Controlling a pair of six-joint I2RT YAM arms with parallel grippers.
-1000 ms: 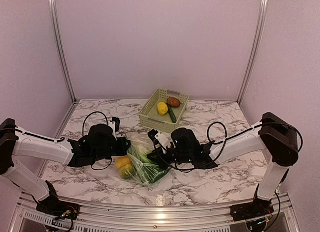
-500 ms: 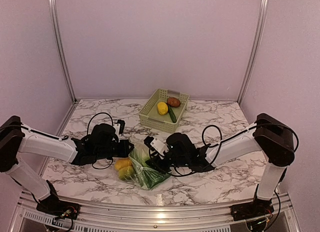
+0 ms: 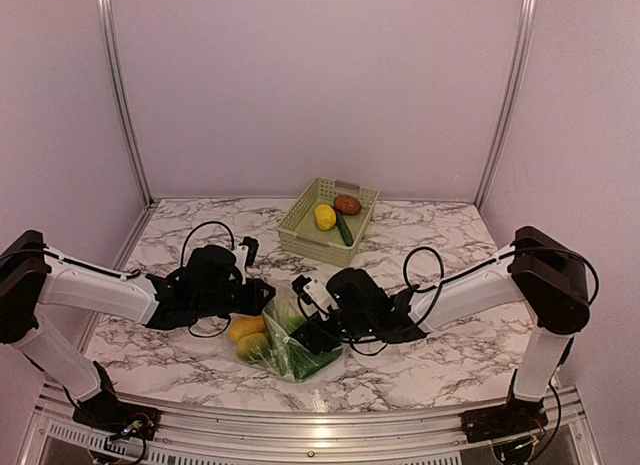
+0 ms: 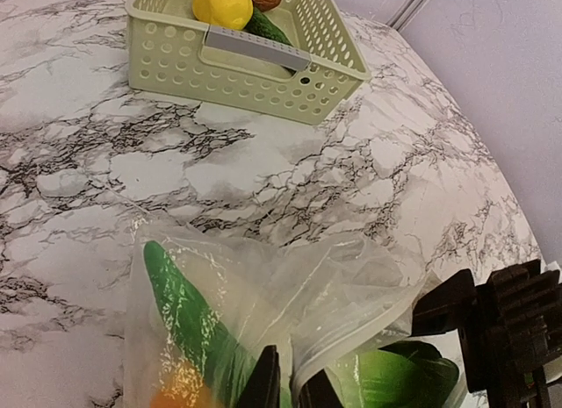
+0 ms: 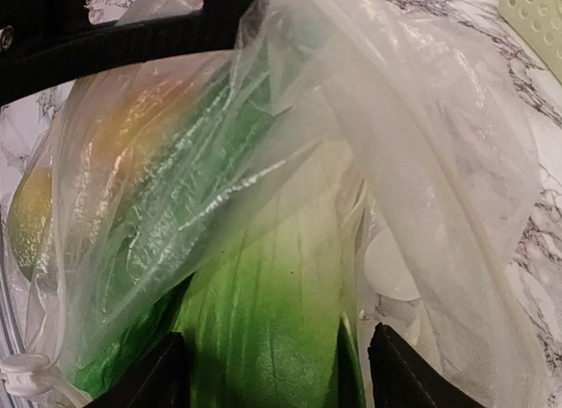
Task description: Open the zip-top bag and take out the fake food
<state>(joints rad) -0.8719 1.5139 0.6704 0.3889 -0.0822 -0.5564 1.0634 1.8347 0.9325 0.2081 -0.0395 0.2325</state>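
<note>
The left gripper point(image 4: 290, 389) has its fingers pressed almost together, pinching a fold of film at the crumpled upper edge of the zip-top bag point(image 4: 334, 285). The bag lies on the marble table point(image 3: 430, 355), on the near side of the pale green basket point(image 3: 300, 225) and well apart from it. Inside it are a long green pod point(image 4: 189, 316), a white-green leafy vegetable point(image 5: 263, 285) and an orange-yellow mango point(image 3: 246, 327).

The right gripper point(image 5: 281, 373) is spread wide at the bag's side farther from the left gripper. Its fingers stand either side of the leafy vegetable, which is seen bare through the bag's open mouth, and they grip nothing.

The opening step looks to be done, as the bag's mouth is open. The next move probably calls for the right gripper to close on the leafy vegetable. It would then draw it out of the bag while the left holds firm.
</note>
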